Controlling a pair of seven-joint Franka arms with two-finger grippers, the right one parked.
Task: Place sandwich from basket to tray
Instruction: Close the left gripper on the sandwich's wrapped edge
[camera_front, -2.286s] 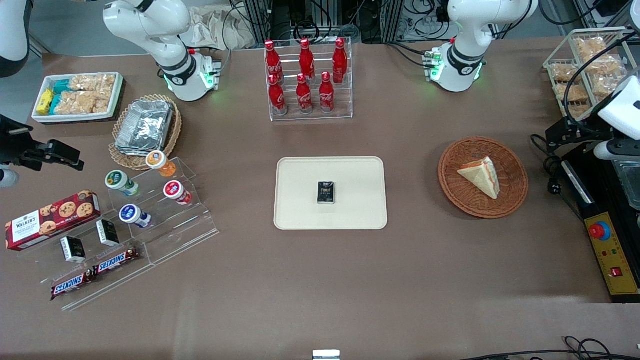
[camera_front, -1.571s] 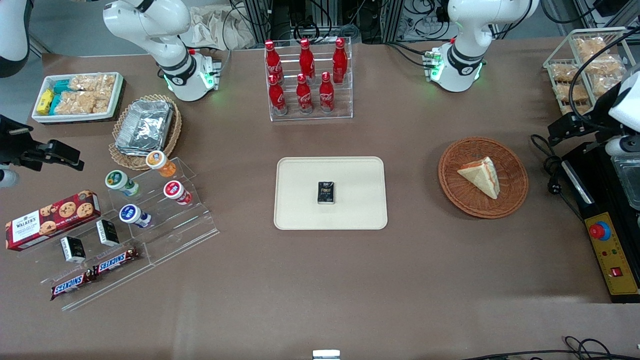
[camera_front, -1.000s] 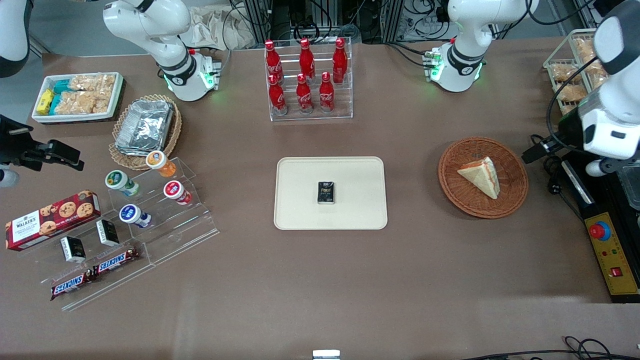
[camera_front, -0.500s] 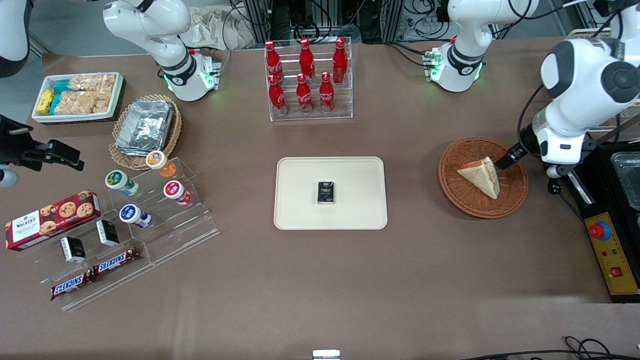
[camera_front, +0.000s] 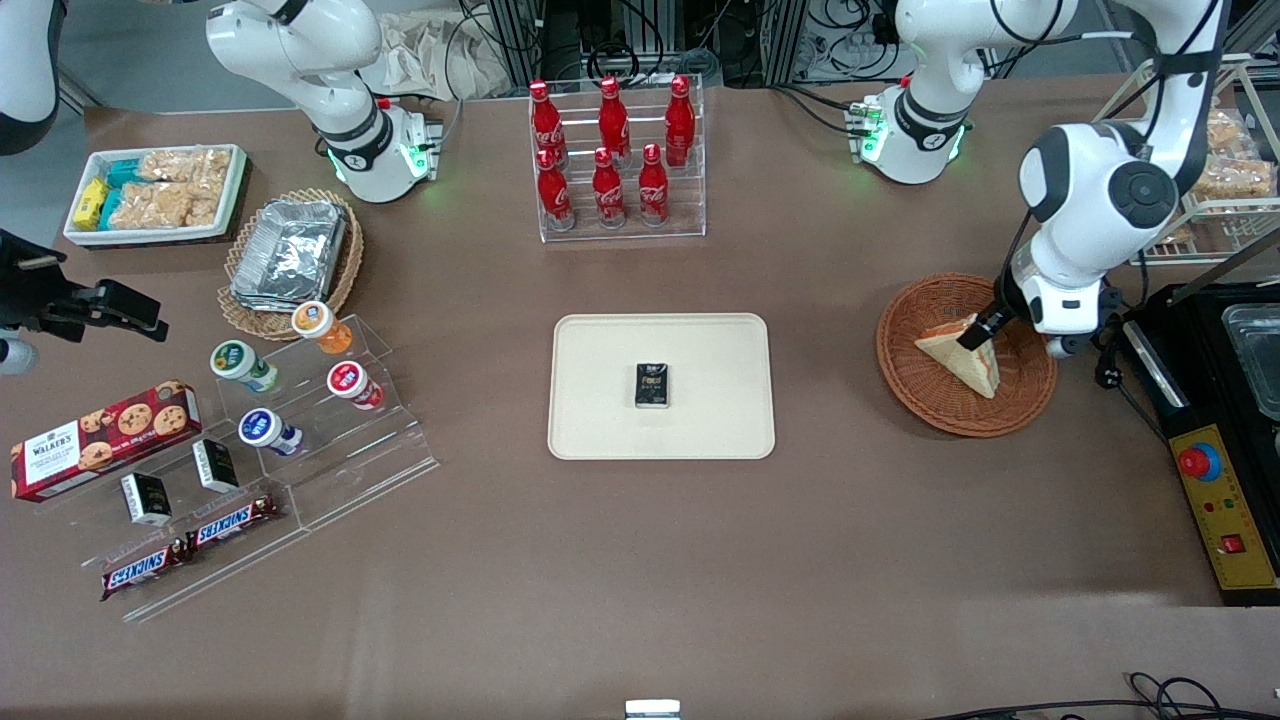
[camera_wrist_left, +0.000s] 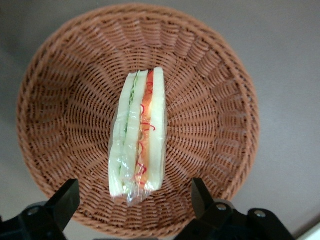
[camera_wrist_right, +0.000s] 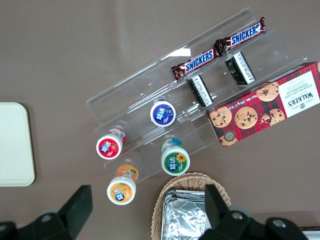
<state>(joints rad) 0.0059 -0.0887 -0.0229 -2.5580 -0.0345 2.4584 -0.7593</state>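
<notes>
Jaws wide apart, both fingers still well above the sandwich (camera_wrist_left: 137, 145), and nothing gripped. That is the wrist camera's story: the gripper (camera_wrist_left: 135, 205) hangs straight over the basket (camera_wrist_left: 210, 100), and the wedge lies flat on the weave with its cut edge up, green stripe on one side, orange-red on the other, clear wrap creased around it.

The front camera gives what the wrist cannot: the gripper (camera_front: 975, 335) is still well above the basket (camera_front: 920, 385), its dark tip lapping across the sandwich (camera_front: 962, 360), so the gap between the fingers does not read from there. The basket sits toward the working arm's end of the table, well apart from the tray (camera_front: 600, 420), which lies mid-table. On the tray rests a small black packet (camera_front: 652, 385), alone.

Farther from the front camera than the tray stands a clear rack of red cola bottles (camera_front: 612, 150). Toward the parked arm's end, the right wrist camera picks out the small print: Snickers bars (camera_wrist_right: 220, 52) on a clear stepped stand, a Walker's cookie box (camera_wrist_right: 265, 107), and round-lidded cups (camera_wrist_right: 162, 114).
</notes>
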